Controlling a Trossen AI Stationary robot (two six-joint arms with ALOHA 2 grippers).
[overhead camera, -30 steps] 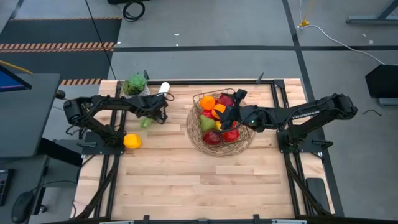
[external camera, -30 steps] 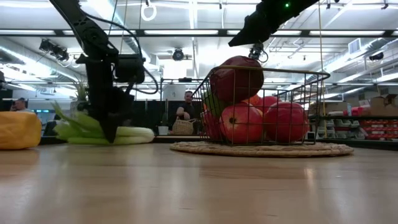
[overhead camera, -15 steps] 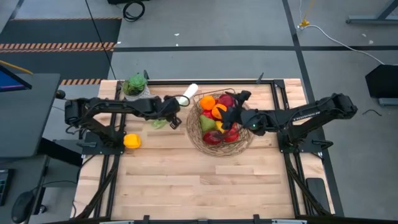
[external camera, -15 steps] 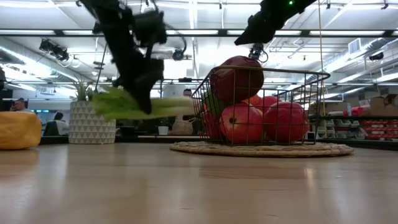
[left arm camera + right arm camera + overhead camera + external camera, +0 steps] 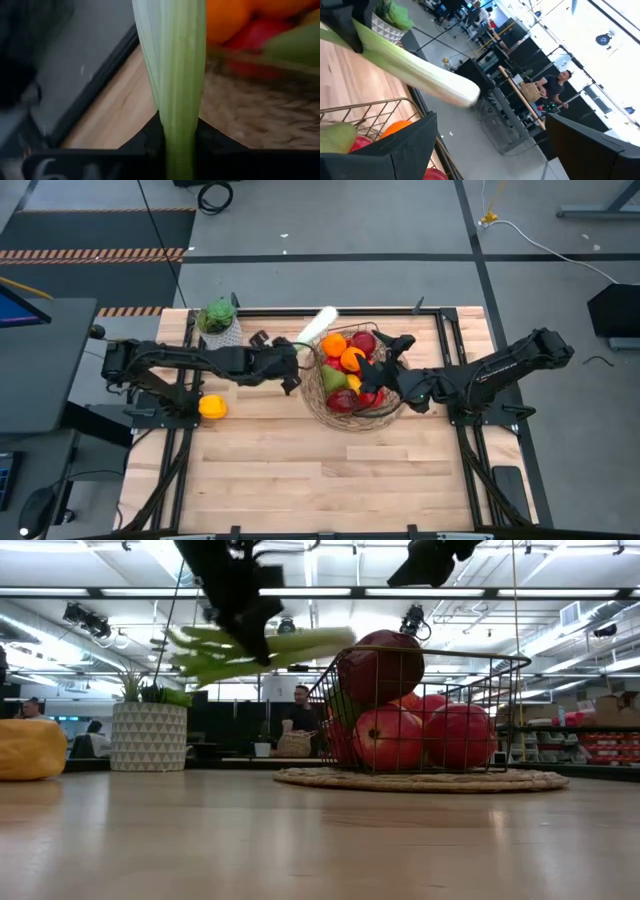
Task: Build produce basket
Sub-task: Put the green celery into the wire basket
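Left gripper: raised clear of the tabletop, just beside the basket's left rim; its fingers are closed on the green end of the leek.
Leek: clamped between the 2 fingers in the left wrist view, running forward from them; its white end points toward the far edge of the tabletop, slanting past the basket's far-left rim. In the low view it hangs near level in the air at about rim height.
Leek, look: long, white at the free end, pale green with loose leaves at the gripped end.
Right gripper: over the right part of the basket, above the fruit; its 2 fingers stand wide apart with nothing between them.
Basket: roughly rectangular, wire, on a round tan woven mat on the tabletop; holds red apples, oranges and a green pear.
Yellow fruit: alone on the tabletop near the left edge, well apart from the basket.
Potted plant: far-left corner.
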